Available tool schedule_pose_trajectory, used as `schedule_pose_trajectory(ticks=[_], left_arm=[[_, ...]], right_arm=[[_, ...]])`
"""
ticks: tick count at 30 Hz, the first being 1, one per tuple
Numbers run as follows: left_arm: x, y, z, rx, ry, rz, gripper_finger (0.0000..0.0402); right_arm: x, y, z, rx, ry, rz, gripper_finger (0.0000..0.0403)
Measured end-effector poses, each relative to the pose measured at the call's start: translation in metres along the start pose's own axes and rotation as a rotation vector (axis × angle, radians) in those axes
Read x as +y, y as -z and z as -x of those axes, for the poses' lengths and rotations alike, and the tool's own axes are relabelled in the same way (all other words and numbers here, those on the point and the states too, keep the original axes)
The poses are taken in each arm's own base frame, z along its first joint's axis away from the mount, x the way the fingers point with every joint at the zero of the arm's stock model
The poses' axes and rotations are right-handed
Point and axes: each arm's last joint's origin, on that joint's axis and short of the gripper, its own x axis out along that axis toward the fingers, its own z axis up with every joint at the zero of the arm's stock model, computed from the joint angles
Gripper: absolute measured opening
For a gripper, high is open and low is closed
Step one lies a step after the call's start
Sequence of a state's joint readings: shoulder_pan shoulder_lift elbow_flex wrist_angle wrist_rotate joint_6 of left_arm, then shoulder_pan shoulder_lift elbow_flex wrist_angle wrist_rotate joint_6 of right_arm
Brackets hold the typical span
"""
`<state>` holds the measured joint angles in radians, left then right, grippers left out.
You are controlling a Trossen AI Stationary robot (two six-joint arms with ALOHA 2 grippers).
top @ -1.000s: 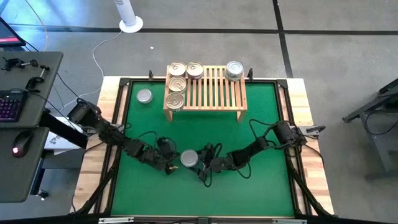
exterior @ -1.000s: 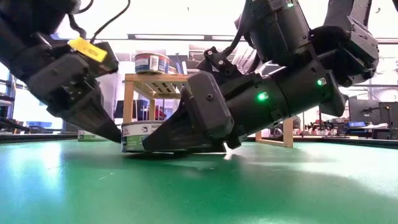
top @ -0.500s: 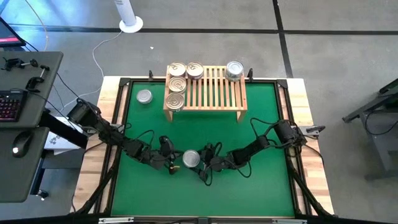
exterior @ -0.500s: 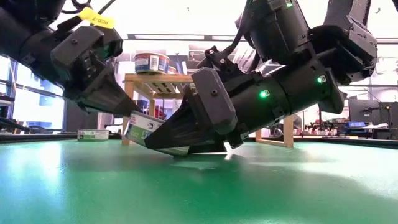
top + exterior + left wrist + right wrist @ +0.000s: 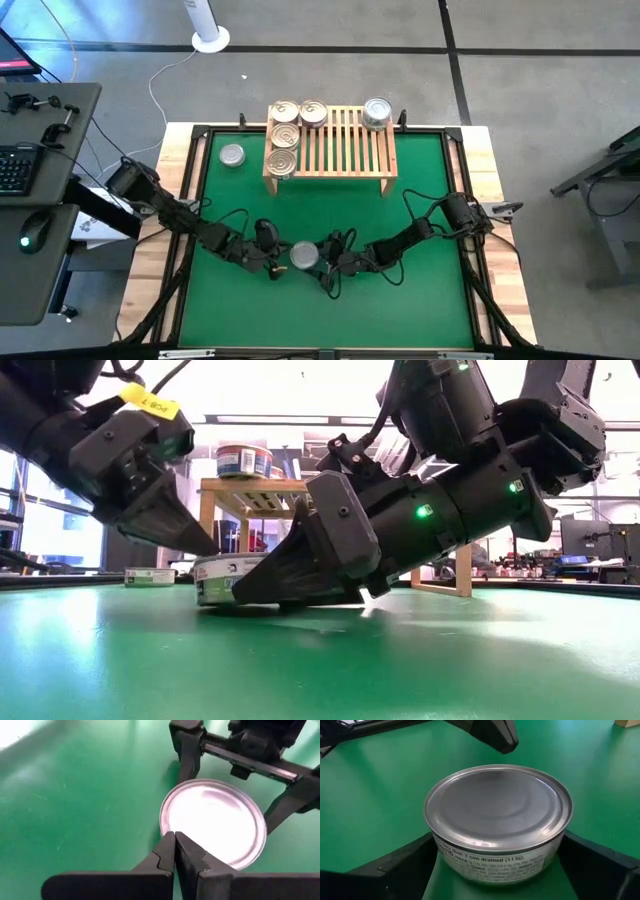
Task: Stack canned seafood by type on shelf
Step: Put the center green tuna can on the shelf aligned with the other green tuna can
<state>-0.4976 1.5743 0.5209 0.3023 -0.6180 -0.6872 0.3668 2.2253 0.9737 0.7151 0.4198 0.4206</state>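
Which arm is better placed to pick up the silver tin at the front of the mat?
Right: the right gripper stands open around the silver tin. The left gripper is shut beside it.

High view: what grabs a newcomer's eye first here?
Both grippers meet at one silver-topped tin near the front of the green mat: the right gripper straddles it with open fingers, and the shut left gripper noses its opposite side. Behind, five tins sit on the wooden shelf.
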Motion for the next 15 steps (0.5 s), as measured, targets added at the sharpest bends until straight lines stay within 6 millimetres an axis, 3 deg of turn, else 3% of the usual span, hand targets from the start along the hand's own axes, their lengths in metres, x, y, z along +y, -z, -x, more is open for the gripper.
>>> schedule_pose_trajectory(ticks=[4,10,15], left_arm=[[-0.003,-0.009,0.004,-0.056,0.028,0.028,0.0000],[-0.011,-0.029,0.005,-0.126,0.224,0.040,0.0000],[-0.006,-0.017,-0.015,-0.032,0.260,0.029,0.0000]], right_arm=[[0.000,0.000,0.000,0.000,0.000,0.002,0.0390],[0.000,-0.001,0.000,-0.013,0.010,0.003,0.0390],[0.000,-0.001,0.000,-0.022,0.012,0.035,0.0390]])
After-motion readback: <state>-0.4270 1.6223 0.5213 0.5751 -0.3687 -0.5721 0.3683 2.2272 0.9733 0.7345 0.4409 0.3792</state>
